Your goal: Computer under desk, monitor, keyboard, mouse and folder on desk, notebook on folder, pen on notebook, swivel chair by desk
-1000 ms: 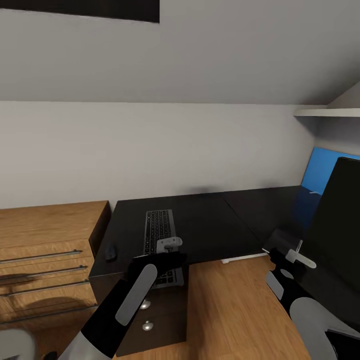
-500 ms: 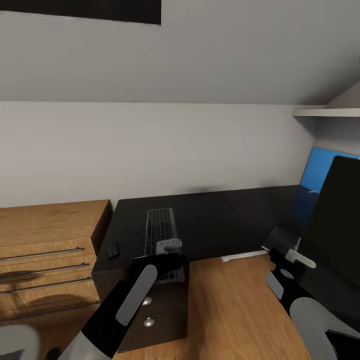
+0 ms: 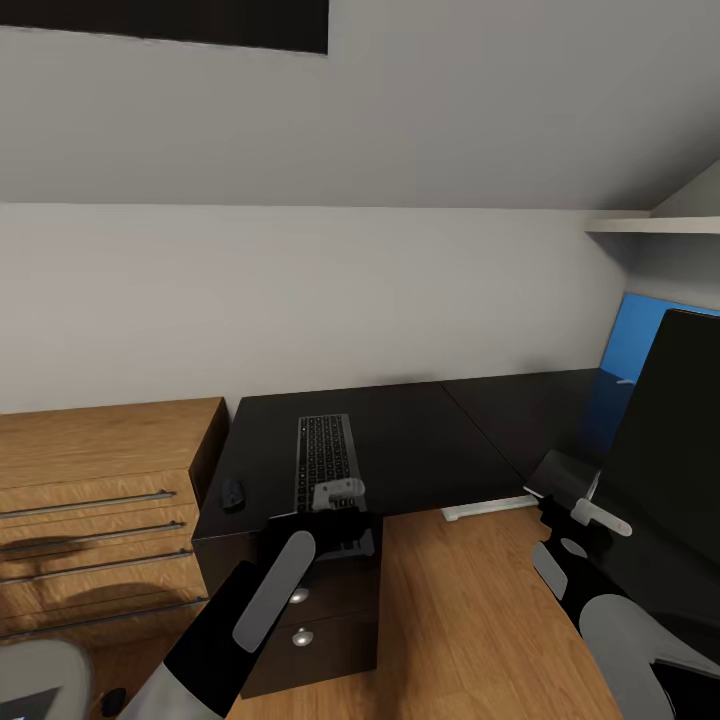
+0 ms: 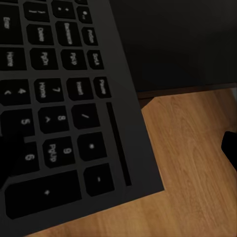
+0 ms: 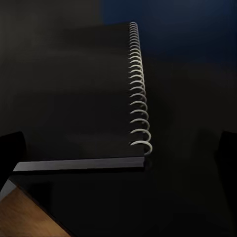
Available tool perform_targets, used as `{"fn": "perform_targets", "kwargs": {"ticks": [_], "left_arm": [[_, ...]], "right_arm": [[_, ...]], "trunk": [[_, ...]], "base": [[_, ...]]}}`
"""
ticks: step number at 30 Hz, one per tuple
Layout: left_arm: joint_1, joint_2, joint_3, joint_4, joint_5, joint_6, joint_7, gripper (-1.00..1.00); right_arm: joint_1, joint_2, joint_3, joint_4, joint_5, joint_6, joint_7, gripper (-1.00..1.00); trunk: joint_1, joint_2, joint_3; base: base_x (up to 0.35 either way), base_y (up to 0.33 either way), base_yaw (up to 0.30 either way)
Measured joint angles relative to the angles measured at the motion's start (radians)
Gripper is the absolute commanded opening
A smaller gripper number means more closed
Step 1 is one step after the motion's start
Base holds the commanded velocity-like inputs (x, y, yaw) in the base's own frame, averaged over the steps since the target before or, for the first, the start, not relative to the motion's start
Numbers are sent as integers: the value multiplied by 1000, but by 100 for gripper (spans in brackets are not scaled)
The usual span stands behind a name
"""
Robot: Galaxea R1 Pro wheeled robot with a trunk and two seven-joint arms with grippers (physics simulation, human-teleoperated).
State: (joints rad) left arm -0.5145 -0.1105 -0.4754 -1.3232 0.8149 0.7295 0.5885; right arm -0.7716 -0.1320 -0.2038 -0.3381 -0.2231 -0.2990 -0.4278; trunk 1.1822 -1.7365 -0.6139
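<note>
The black-topped desk (image 3: 420, 440) stands against the grey wall. On its left part lies the keyboard (image 3: 322, 455), lengthwise, its near end (image 4: 74, 123) overhanging the desk's front edge. My left gripper (image 3: 337, 497) hovers open over that near end, fingers apart on either side of the keyboard's corner. The small black mouse (image 3: 232, 493) sits left of the keyboard, near the desk's edge. At the right the monitor (image 3: 675, 440) rises dark. The spiral-bound dark notebook (image 3: 567, 473) (image 5: 84, 94) lies in front of it, and my right gripper (image 3: 582, 512) stands open at its near corner.
An oak drawer unit (image 3: 100, 500) with bar handles adjoins the desk's left end. A dark cabinet (image 3: 310, 620) with round knobs stands under the desk. The blue back panel (image 3: 628, 345) and a white shelf (image 3: 650, 226) are at the far right. Oak floor (image 3: 460, 620) lies between my arms.
The picture has shifted slightly, so the drawer unit, desk and mouse sit a little more to the right. Less of the keyboard's near end shows below my left gripper. Both arms hold their places.
</note>
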Motion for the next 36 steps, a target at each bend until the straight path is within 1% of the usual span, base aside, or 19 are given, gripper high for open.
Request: {"fn": "perform_targets", "kwargs": {"ticks": [17, 30, 36], "left_arm": [[0, -1, -10, 7, 0, 0, 2, 100], [0, -2, -11, 8, 0, 0, 2, 100], [0, -1, -11, 8, -1, 0, 2, 100]], "right_arm": [[0, 0, 2, 4, 2, -6, 5, 100], [0, 3, 3, 6, 4, -12, 11, 100], [0, 3, -1, 4, 4, -15, 14, 100]], "trunk": [[0, 0, 0], [0, 0, 0], [0, 0, -2]], "base": [[0, 0, 0], [1, 0, 0], [178, 0, 90]]}}
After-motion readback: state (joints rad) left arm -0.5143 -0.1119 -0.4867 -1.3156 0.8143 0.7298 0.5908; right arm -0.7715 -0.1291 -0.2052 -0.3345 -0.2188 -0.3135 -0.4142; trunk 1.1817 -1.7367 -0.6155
